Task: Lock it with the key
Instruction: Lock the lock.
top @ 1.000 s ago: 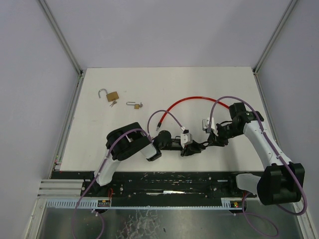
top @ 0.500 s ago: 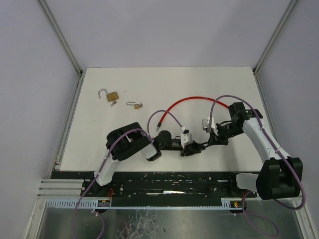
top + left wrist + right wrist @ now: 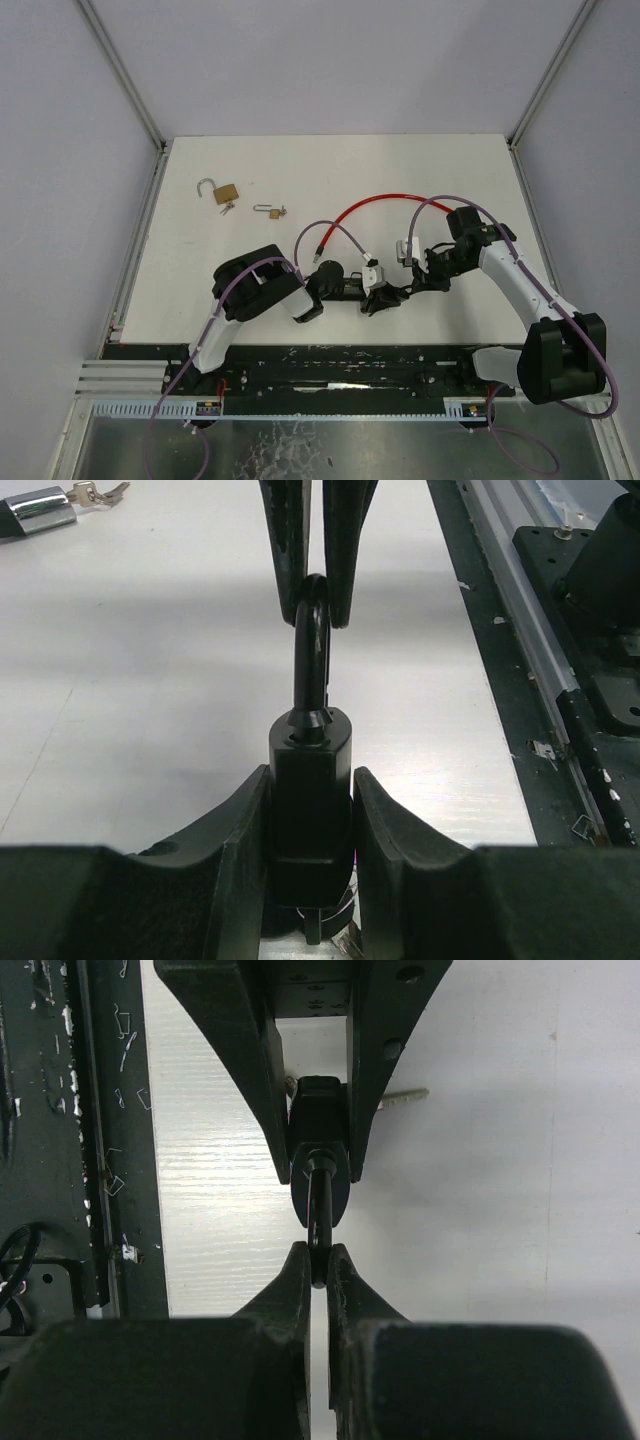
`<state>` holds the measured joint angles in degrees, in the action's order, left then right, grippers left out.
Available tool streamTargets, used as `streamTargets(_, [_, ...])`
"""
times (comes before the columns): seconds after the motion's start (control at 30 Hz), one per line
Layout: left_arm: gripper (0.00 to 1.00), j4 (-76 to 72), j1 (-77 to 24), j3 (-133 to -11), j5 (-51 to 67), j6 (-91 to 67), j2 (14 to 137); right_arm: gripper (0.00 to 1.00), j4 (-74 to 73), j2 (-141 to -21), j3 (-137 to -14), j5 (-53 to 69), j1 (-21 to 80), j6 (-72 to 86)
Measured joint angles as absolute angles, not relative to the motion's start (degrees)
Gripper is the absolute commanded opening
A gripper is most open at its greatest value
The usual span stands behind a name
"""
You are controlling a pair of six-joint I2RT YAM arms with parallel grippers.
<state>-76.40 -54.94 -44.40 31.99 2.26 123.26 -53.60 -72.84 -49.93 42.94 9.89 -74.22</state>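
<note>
Left gripper [image 3: 310,785] clamps boxy black padlock [image 3: 310,825] (matte); right gripper [image 3: 319,1263] pinches curved shackle [image 3: 308,650].

This looks like a robot lab. 2 robot arms, the left arm [image 3: 250,292] and the right arm [image 3: 520,285], are bolted to a black rail [image 3: 340,366] at 6 o'clock of a white table [image 3: 400,165]. Plain grey walls [image 3: 330,60] and metal posts [image 3: 118,70] box it in from 9 to 3 o'clock. Purple wires [image 3: 450,197] loop off the arms.
</note>
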Motion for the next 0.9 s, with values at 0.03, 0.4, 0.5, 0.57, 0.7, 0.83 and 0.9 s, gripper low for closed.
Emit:
streamTargets(0.03, [0.00, -76.4, -54.9, -44.4, 31.9, 2.3, 123.3, 0.00, -53.2, -72.7, -49.9, 42.7, 10.2, -73.7])
streamTargets(0.4, [0.00, -76.2, -54.7, -44.4, 30.9, 2.3, 123.3, 0.00, -49.4, -71.3, -48.6, 41.3, 10.8, -70.2])
streamTargets(0.5, [0.00, -76.2, -54.7, -44.4, 30.8, 2.3, 123.3, 0.00, -48.9, -71.5, -48.5, 41.0, 10.8, -69.6])
streamTargets(0.57, [0.00, -76.1, -54.6, -44.4, 30.7, 2.3, 123.3, 0.00, -49.1, -72.9, -49.0, 40.7, 10.8, -69.0])
streamTargets(0.7, [0.00, -75.6, -54.3, -44.3, 30.7, 2.1, 123.3, 0.00, -50.7, -77.0, -51.3, 39.8, 10.8, -69.7])
streamTargets(0.83, [0.00, -74.9, -54.2, -44.3, 30.9, 2.1, 123.3, 0.00, -50.3, -77.5, -50.8, 36.7, 12.3, -70.8])
streamTargets(0.9, [0.00, -74.8, -54.1, -44.2, 31.2, 2.2, 123.3, 0.00, -50.0, -76.7, -50.5, 34.1, 14.2, -69.9])
